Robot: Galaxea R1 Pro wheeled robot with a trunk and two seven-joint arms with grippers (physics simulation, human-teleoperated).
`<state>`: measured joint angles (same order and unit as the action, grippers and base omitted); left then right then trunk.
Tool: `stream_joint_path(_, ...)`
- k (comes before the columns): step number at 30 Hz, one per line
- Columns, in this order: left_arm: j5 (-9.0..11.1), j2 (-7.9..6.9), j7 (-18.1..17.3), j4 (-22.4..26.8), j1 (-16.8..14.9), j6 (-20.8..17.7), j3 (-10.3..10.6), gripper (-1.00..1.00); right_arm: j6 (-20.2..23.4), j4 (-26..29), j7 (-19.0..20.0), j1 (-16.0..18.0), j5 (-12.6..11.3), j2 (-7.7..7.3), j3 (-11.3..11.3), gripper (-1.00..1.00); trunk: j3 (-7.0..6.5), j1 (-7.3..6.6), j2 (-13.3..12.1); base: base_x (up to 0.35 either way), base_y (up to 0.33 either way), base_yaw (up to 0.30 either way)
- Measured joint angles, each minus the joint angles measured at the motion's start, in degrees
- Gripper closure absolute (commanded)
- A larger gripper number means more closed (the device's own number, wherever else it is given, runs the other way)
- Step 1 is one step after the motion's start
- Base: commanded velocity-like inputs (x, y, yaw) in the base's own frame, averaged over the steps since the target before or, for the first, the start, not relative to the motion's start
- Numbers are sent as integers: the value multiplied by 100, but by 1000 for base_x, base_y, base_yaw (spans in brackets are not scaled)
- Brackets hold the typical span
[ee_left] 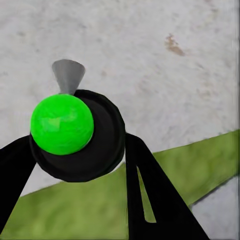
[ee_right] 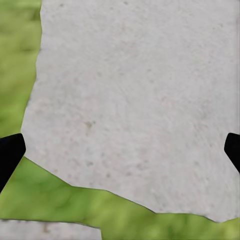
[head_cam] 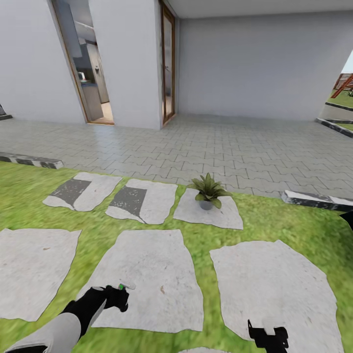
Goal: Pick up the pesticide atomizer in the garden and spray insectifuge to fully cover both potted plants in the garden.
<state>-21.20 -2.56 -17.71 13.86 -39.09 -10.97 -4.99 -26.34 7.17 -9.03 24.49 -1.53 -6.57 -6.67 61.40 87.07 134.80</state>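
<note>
Your left gripper (head_cam: 119, 294) fingers clamp pesticide atomizer (ee_left: 62, 125), nozzle aimed toward potted plant (head_cam: 208, 189) ahead; right gripper (head_cam: 267, 337) fingers wide, empty.

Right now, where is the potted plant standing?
In the head view, the potted plant stands right of centre on a pale stepping stone, at the lawn's far edge beside the grey paving.

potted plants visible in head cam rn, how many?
1. The potted plant stands on the far stepping stone, by the paved patio's edge, ahead and slightly right of centre. The task calls for two; a second may lie outside this view.
</note>
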Motion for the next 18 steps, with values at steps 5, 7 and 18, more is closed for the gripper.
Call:
stream_joint_path(5,-3,27,8,6,1,28,-9,100,-1,-9,-10,0,-20,-1,4,-100,0,0,0,0,0,-1)
stream_joint_path(7,-2,36,10,5,1,34,-7,100,-1,-11,-13,0,-21,-5,4,-100,-2,0,0,0,0,-97)
stream_joint_path(18,5,212,11,3,22,45,-15,100,0,-24,-21,-2,-23,7,4,-100,-42,0,0,-3,0,-234)
